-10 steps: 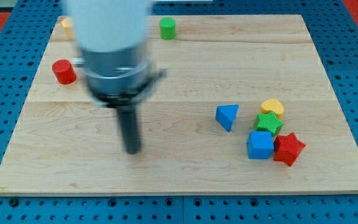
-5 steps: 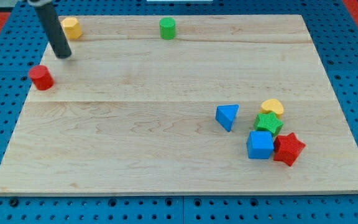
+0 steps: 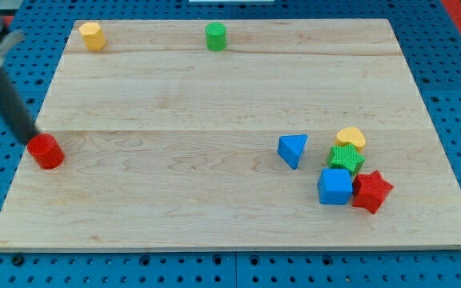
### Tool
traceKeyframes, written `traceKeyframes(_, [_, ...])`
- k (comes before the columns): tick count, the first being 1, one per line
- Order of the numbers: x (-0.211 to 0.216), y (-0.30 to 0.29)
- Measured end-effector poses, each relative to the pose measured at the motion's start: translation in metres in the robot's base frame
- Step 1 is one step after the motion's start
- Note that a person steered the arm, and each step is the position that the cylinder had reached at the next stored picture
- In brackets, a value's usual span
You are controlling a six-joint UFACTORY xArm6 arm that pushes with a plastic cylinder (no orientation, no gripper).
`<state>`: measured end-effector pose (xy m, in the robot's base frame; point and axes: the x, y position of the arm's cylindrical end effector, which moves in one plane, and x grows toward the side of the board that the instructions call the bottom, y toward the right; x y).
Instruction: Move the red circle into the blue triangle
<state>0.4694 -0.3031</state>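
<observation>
The red circle (image 3: 46, 151) sits at the board's left edge, about halfway down. My tip (image 3: 27, 140) is just to its upper left, touching or nearly touching it, with the rod slanting up to the view's top left. The blue triangle (image 3: 293, 150) lies far to the right, right of the board's centre.
Right of the blue triangle is a cluster: a yellow heart-like block (image 3: 350, 138), a green star (image 3: 346, 158), a blue cube (image 3: 334, 186) and a red star (image 3: 372, 192). A yellow block (image 3: 92, 35) and a green cylinder (image 3: 215, 36) sit along the top of the wooden board (image 3: 214, 216).
My tip swung from mid-board to the top left, then down to the left edge. The red circle was shifted left and down the board's left edge.
</observation>
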Motion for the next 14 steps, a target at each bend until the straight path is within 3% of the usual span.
traceKeyframes(1, [0.015, 0.007])
traceKeyframes(2, [0.058, 0.062])
traceKeyframes(3, [0.016, 0.060])
traceKeyframes(5, [-0.003, 0.188])
traceKeyframes(6, [0.030, 0.206])
traceKeyframes(8, [0.042, 0.074])
traceKeyframes(9, [0.090, 0.086])
traceKeyframes(10, [0.062, 0.192])
traceKeyframes(11, [0.054, 0.224])
traceKeyframes(12, [0.066, 0.159])
traceKeyframes(13, [0.018, 0.189])
traceKeyframes(14, [0.020, 0.294])
